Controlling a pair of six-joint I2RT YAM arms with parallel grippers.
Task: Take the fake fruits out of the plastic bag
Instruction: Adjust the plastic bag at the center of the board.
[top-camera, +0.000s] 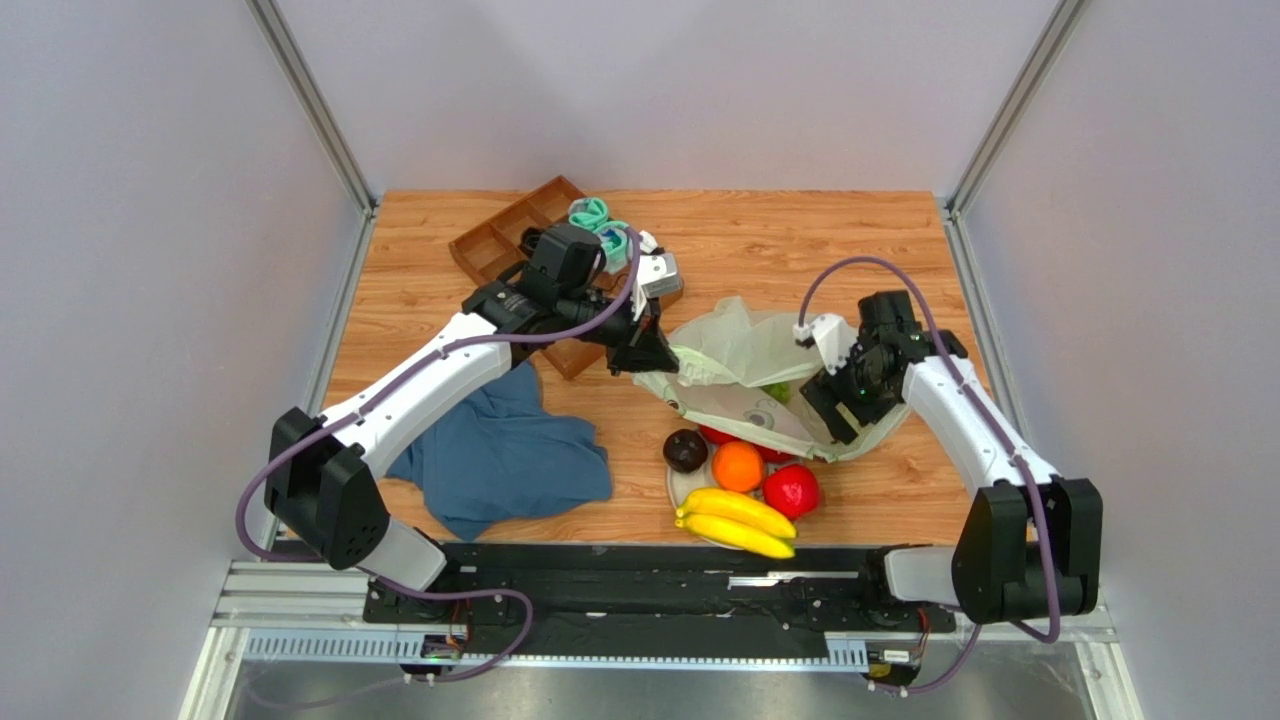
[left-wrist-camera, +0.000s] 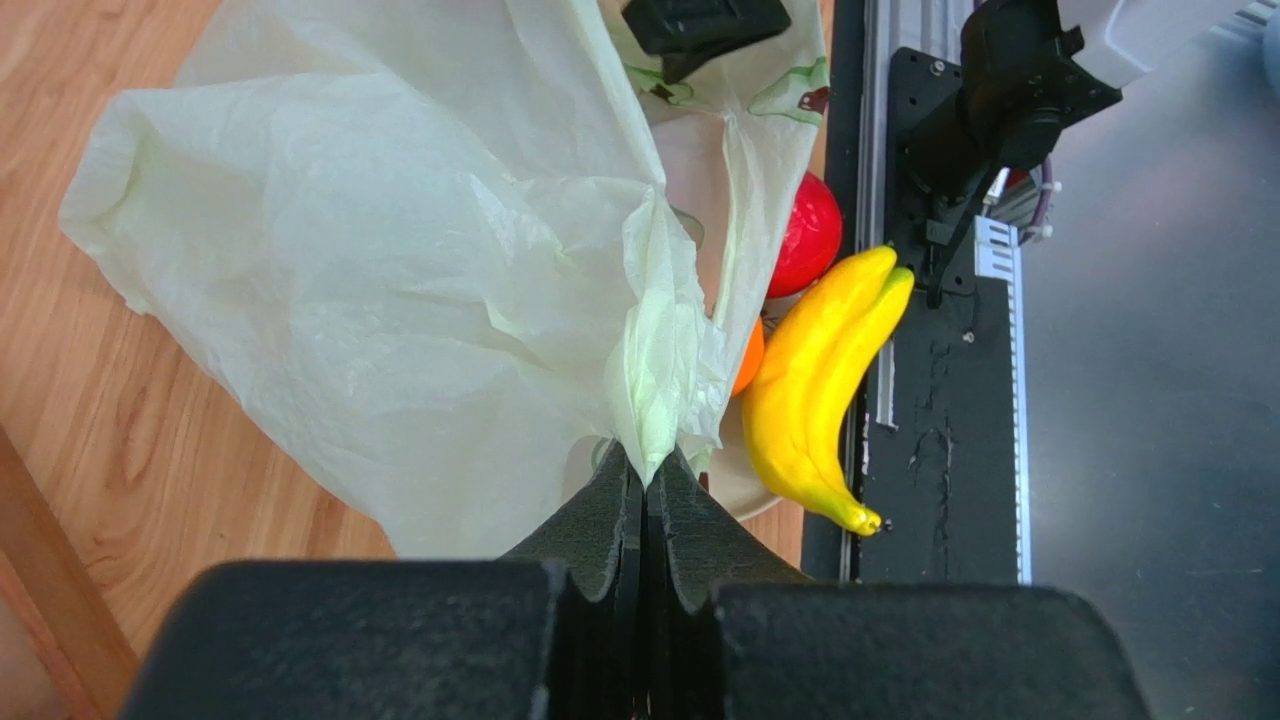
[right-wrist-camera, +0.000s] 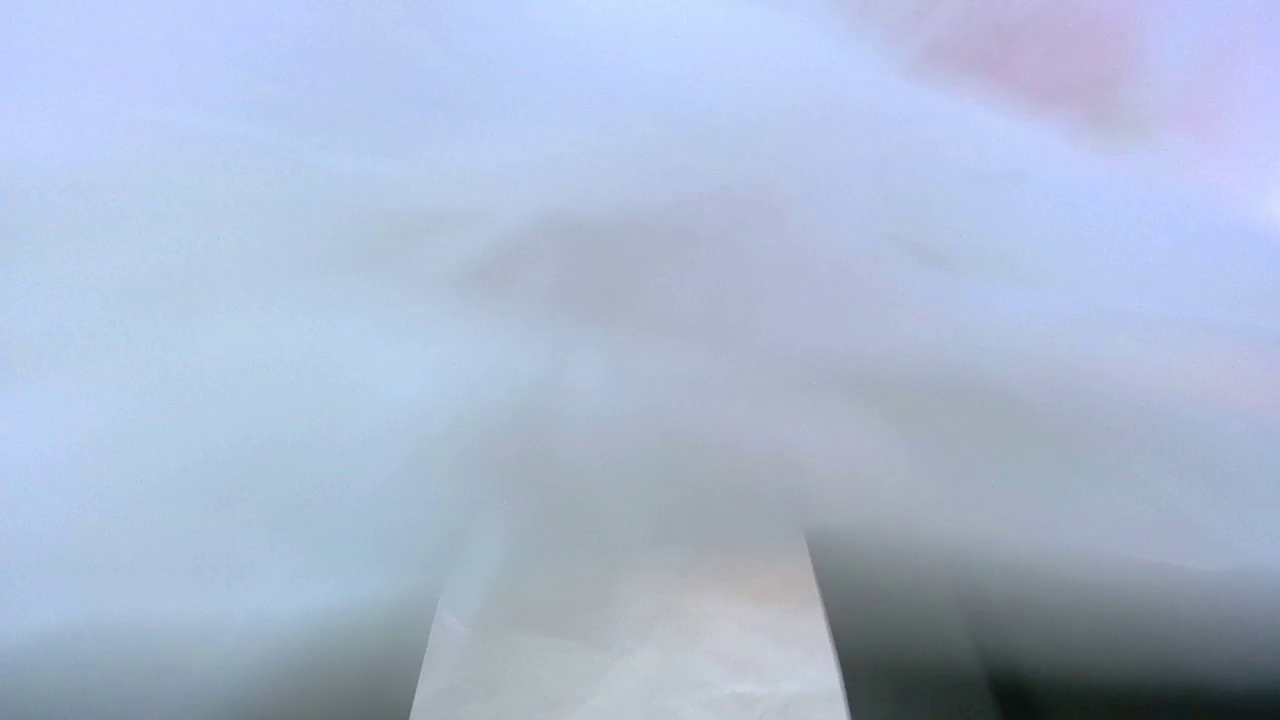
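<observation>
Left gripper (left-wrist-camera: 646, 488) stretches toward the bag (left-wrist-camera: 406, 255), jaws pinching its edge. Right gripper (top-camera: 837, 402) is angled down into the bag, jaws wide open.

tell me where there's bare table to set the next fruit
Bare tabletop beyond the plastic bag toward the far right corner, and between the red apple and the right arm. Crowded around the bananas and orange, and by the tray.

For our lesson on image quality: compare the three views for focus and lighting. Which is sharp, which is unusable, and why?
Top external: evenly lit and sharp throughout. Left wrist: crisp on the plastic bag and bananas, with the left hand dark at the bottom edge. Right wrist: a pale, defocused haze, seemingly bag film close to the lens; nothing identifiable.
</observation>
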